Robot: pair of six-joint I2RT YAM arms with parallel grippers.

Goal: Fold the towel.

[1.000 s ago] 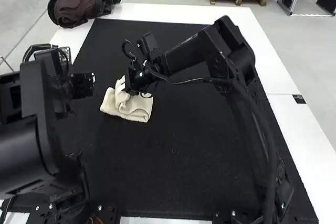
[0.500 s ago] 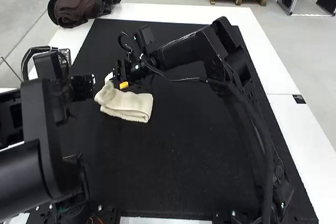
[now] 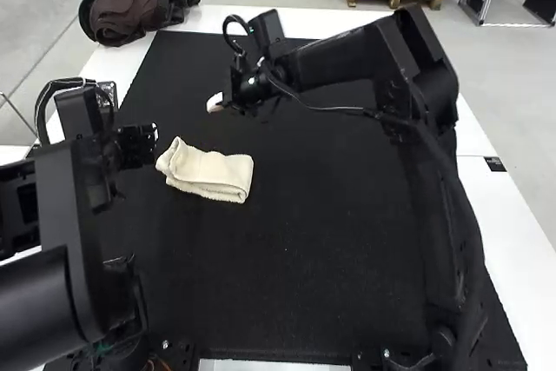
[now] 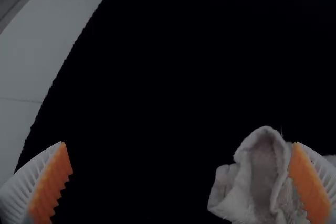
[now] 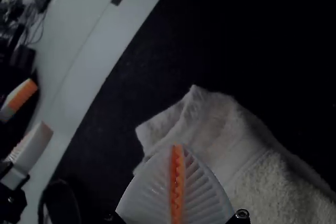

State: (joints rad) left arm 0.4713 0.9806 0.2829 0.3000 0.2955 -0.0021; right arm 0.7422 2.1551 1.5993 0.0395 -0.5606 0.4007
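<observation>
High view first: the towel (image 3: 208, 173) is on the black mat (image 3: 287, 249), folded into a thick strip, one end rucked up. My left pincer (image 4: 179, 143) is wide open near that end; my right pincer (image 5: 177, 146) is closed, pads together. Late folding, I reckon — next job's flattening the messy end.

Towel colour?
Cream, off-white, no pattern; clearest in the high view, on the black mat.
</observation>
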